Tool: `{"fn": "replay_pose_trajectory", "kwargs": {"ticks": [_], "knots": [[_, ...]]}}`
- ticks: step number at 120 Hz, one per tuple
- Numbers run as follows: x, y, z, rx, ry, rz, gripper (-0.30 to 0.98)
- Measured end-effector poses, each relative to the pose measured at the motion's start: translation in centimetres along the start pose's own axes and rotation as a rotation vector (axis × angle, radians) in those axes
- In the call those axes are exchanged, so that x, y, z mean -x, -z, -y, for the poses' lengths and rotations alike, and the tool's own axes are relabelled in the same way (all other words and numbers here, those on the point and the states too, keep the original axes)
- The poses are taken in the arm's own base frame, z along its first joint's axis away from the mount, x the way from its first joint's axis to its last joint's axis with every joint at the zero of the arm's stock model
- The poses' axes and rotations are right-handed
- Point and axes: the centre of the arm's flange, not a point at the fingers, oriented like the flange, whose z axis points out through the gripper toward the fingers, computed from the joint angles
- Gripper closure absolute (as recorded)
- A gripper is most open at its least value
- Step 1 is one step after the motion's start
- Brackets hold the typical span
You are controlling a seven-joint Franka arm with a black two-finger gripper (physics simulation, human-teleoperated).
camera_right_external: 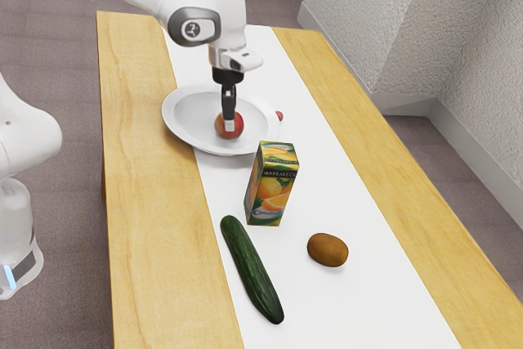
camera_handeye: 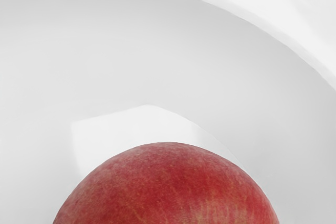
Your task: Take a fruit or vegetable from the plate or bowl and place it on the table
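Red fruit: we see it (camera_right_external: 236,127) inside the plate (camera_right_external: 181,125), directly under our gripper (camera_right_external: 229,125), which covers part of it in the exterior view; the wrist view cuts off its lower part.
Fingers: one stands in front of the fruit in the exterior view and we can't make out the other, so we cannot tell how far apart they are or whether they grip the fruit.
Small red thing: at the plate's edge on the exterior view's right, partly hidden by the rim; we cannot tell what it is (camera_right_external: 279,116).
Juice carton: upright on the white runner (camera_right_external: 323,149), near the plate (camera_right_external: 272,185).
Cucumber: lying partly on the runner, near the carton (camera_right_external: 252,270).
Brown fruit: on the runner, apart from the cucumber (camera_right_external: 328,249).
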Motion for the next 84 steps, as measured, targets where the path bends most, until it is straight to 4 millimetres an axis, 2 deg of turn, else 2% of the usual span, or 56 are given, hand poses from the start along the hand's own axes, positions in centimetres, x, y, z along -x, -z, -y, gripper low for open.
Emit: {"fn": "replay_pose_trajectory", "kwargs": {"ticks": [9, 27, 36, 58, 63, 77, 84], "knots": [[0.1, -0.2, 0.4, -0.015, -0.005, 0.002, 0.10], [-0.2, 0.5, 1.8, -0.139, -0.059, -0.044, 0.48], [-0.4, 1.1, 2.5, -0.190, -0.069, -0.065, 0.57], [-1.3, 5.7, 4.8, -0.265, -0.029, -0.071, 0.64], [-1.3, 7.3, 5.8, -0.281, -0.003, -0.072, 0.65], [-0.5, 13.9, 10.4, -0.323, 0.106, -0.092, 0.65], [0.7, 15.5, 13.4, -0.319, 0.154, -0.088, 0.63]]}}
